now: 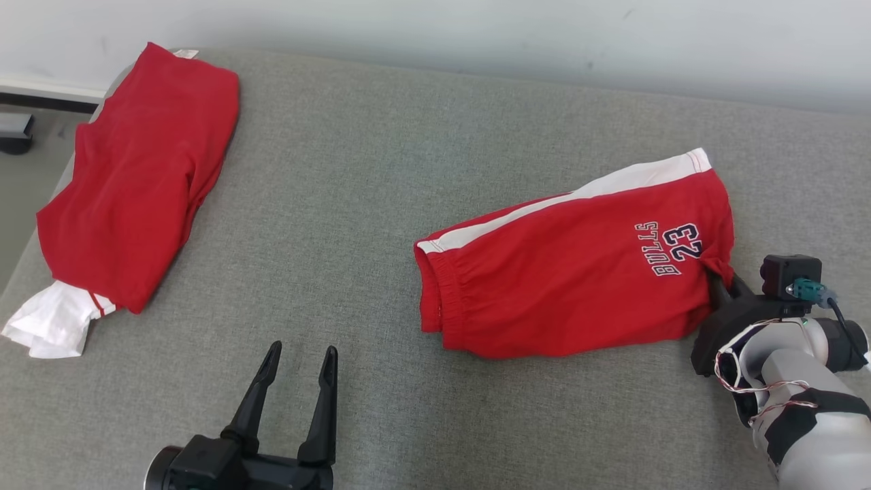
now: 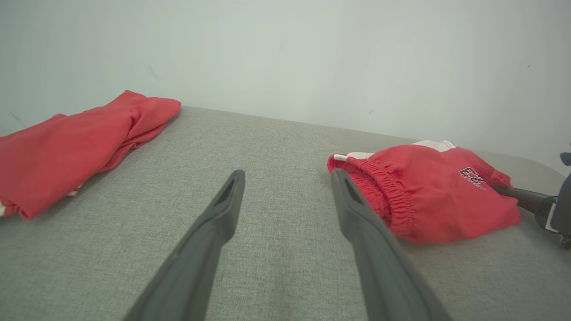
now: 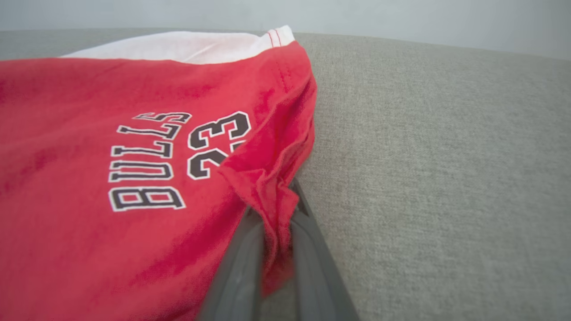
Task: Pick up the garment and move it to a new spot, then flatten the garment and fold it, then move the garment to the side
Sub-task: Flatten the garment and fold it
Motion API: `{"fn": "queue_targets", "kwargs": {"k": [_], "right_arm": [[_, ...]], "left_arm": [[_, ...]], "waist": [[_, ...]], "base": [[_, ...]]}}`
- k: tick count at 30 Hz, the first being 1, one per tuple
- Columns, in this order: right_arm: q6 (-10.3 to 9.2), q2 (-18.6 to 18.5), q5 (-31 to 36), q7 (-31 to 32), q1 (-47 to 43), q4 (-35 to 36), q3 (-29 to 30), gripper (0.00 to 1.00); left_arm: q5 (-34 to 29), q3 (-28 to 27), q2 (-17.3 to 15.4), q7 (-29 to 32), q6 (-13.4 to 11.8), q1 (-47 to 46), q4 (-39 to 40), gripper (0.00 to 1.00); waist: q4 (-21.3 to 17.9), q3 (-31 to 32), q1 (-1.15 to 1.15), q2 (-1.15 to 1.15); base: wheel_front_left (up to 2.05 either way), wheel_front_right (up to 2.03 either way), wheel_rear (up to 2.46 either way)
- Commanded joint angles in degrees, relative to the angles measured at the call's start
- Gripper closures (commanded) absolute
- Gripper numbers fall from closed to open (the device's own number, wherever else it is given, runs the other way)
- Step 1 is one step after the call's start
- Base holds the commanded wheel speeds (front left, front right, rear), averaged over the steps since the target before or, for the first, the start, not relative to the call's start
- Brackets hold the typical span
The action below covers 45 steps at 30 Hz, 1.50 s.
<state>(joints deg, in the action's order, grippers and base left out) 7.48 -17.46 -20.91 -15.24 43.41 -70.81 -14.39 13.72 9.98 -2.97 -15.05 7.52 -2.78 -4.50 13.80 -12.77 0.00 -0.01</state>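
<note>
Red white-striped jersey shorts [image 1: 578, 272] stretch sideways across the grey fabric surface [image 1: 381, 170], right gripper [image 1: 720, 286] pinching the hem corner [image 3: 267, 187], waistband end [image 1: 435, 292] nearer the spread-fingered left gripper [image 1: 301, 354].

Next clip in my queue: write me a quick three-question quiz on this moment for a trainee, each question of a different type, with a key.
1. Multiple choice: where on the red Bulls shorts is the right gripper shut?
A) the elastic waistband
B) the hem corner beside the 23
C) the white side stripe
2. True or false: the left gripper is open and touches no cloth.
3. Short answer: what lies at the far left of the grey surface?

Key:
1. B
2. True
3. The second red garment, lying apart from the shorts.
</note>
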Motion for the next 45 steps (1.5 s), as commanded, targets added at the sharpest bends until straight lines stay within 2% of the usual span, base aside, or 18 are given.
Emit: {"fn": "queue_targets", "kwargs": {"k": [1, 7, 13, 20, 29, 42, 43, 44, 45], "right_arm": [[0.06, -0.06, -0.58, 0.35, -1.62, -0.97, -0.06, 1.00], [0.06, -0.35, -2.37, 0.13, -4.26, 4.74, 0.44, 1.00], [0.06, -0.42, -5.16, 0.10, -11.44, 12.56, 0.54, 1.00], [0.06, -1.19, -10.04, 0.10, -20.81, 19.10, 1.29, 1.00], [0.06, -0.97, -13.02, 0.39, -23.71, 19.83, 0.41, 1.00], [0.06, 0.26, -14.39, 0.18, -23.43, 16.47, 3.16, 1.00], [0.06, 0.23, -14.35, 0.40, -23.55, 15.75, 3.15, 0.85], [0.06, 0.28, -14.33, 0.39, -23.49, 15.44, 3.00, 0.57], [0.06, 0.26, -14.57, 0.34, -23.34, 15.44, 3.05, 0.00]], "left_arm": [[0.04, -0.32, 0.09, -0.16, -0.08, -0.15, -0.38, 0.00], [-0.18, -0.80, 0.11, -0.16, -0.08, 1.99, -1.91, 0.00], [0.01, -1.06, -0.33, -0.16, -0.08, 4.05, -2.52, 0.00], [0.34, -0.64, -0.37, -0.16, -0.08, 5.25, -2.18, 0.00], [0.40, -0.87, -0.39, -0.16, -0.08, 4.89, -2.43, 0.00], [0.91, -1.24, -0.21, -0.16, -0.08, 4.24, -2.53, 0.00], [0.96, -1.28, -0.19, -0.16, -0.08, 4.40, -2.57, 0.00], [0.99, -1.29, -0.17, -0.16, -0.08, 4.57, -2.64, 0.00], [0.99, -1.27, -0.16, -0.16, -0.08, 4.74, -2.66, 0.00]], "waist": [[-0.37, 0.64, 0.00, 0.01], [-2.05, 4.18, 0.00, 0.01], [-4.66, 7.91, 0.00, 0.01], [-7.34, 9.11, 0.00, 0.01], [-10.10, 8.19, 0.00, 0.01], [-8.85, 8.45, 0.00, 0.01], [-8.81, 8.59, 0.00, 0.01], [-8.76, 8.73, 0.00, 0.01], [-8.74, 8.89, 0.00, 0.01]], "base": [[0.00, 0.00, 0.00], [0.00, 0.00, 0.00], [0.00, 0.00, 0.00], [0.00, 0.00, 0.00], [0.00, 0.00, 0.00], [0.00, 0.00, 0.00], [0.00, 0.00, 0.00], [0.00, 0.00, 0.00], [0.00, 0.00, 0.00]]}}
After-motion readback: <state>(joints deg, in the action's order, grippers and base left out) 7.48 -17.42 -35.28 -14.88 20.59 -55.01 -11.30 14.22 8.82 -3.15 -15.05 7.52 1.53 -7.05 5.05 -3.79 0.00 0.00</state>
